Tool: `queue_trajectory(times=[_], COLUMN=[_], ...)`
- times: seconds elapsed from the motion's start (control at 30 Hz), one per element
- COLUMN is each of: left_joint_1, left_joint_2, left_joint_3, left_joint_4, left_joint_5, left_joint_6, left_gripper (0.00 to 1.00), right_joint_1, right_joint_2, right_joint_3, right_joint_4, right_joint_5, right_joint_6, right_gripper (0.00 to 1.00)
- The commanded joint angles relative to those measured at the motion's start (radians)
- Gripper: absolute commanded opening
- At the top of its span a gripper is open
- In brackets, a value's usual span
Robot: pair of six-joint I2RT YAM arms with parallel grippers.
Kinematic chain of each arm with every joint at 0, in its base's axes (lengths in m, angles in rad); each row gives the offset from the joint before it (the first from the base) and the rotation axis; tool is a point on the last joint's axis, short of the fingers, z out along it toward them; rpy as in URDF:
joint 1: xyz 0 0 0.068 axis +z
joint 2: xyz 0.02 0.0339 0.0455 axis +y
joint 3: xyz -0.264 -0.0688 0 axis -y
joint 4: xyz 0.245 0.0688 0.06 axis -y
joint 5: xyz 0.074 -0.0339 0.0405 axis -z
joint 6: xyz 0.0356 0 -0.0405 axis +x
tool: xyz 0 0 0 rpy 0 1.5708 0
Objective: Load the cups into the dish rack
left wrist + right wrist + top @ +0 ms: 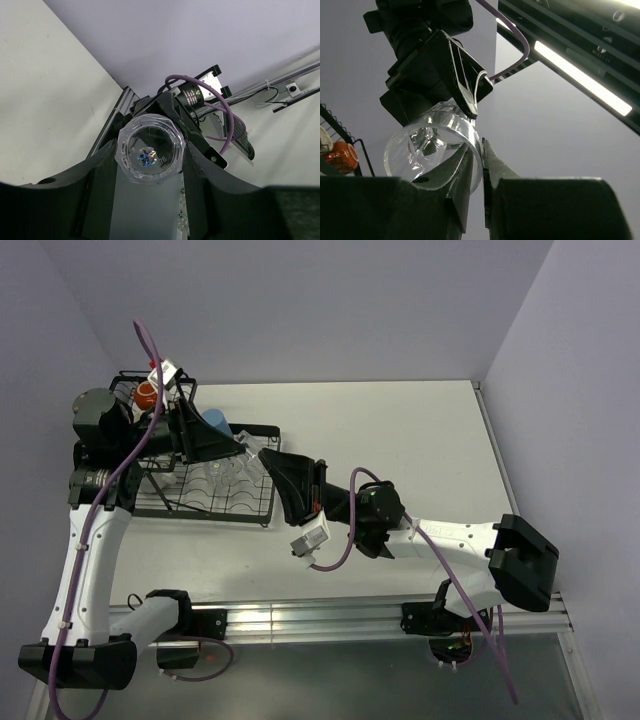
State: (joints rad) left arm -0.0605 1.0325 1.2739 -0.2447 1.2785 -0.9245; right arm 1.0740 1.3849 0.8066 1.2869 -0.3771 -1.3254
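Note:
A clear glass (248, 447) hangs in the air over the right end of the black wire dish rack (200, 514), held between both grippers. My right gripper (264, 460) is shut on its rim, one finger inside and one outside, as the right wrist view shows (482, 146) with the glass (432, 145). My left gripper (236, 444) comes from the left. In the left wrist view its fingers (196, 165) flank and touch the glass's faceted base (150, 149). A blue tumbler (213, 420), a dark orange cup (147, 394) and another clear glass (226, 472) are in the rack.
The rack's taller basket section (125, 385) is at the far left, by the wall. The orange cup (342, 154) and rack wires (335, 125) show at the left of the right wrist view. White table (400, 440) stretches right of the rack.

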Motion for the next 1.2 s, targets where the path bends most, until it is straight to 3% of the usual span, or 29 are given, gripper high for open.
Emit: queue_trajectory(times=[0.0,0.03,0.1,0.3,0.37,0.47,0.6,0.87,1.03,1.17], left_joint_1=[0.007,0.011,0.042,0.154,0.178,0.208,0.293,0.490,0.525,0.527], left_joint_2=[-0.025,-0.022,-0.017,0.046,0.096,0.176,0.248,0.304,0.295,0.232], left_joint_3=[-0.007,-0.001,0.018,0.186,0.263,0.431,0.559,0.613,0.572,0.432], left_joint_4=[0.025,0.019,-0.007,-0.137,-0.307,-0.571,-0.726,-0.831,-0.812,-0.704], left_joint_5=[-0.011,-0.025,-0.042,-0.080,-0.142,-0.316,-0.494,-0.594,-0.702,-0.778], left_joint_6=[0.012,0.018,0.061,0.212,0.370,0.617,0.792,1.016,1.098,1.107], left_gripper=[0.08,0.00,0.00,0.00,0.00,0.00,0.00,0.00,0.00,0.00], right_joint_1=[0.007,0.007,0.007,0.007,0.006,0.009,0.004,-0.025,-0.031,-0.051], right_joint_2=[0.000,-0.001,-0.006,-0.015,-0.023,-0.037,-0.057,-0.066,-0.087,-0.089], right_joint_3=[0.006,0.003,-0.009,-0.037,-0.046,-0.049,-0.020,0.063,0.063,0.104], right_joint_4=[0.104,0.106,0.111,0.135,0.126,0.094,-0.006,-0.241,-0.362,-0.520], right_joint_5=[0.026,0.026,0.026,0.046,0.060,0.101,0.205,0.411,0.480,0.529], right_joint_6=[-0.005,-0.006,-0.011,-0.020,-0.018,-0.015,0.026,0.150,0.206,0.278], right_gripper=[0.26,0.32,0.51,0.74,0.78,0.99,1.00,1.00,1.00,1.00])
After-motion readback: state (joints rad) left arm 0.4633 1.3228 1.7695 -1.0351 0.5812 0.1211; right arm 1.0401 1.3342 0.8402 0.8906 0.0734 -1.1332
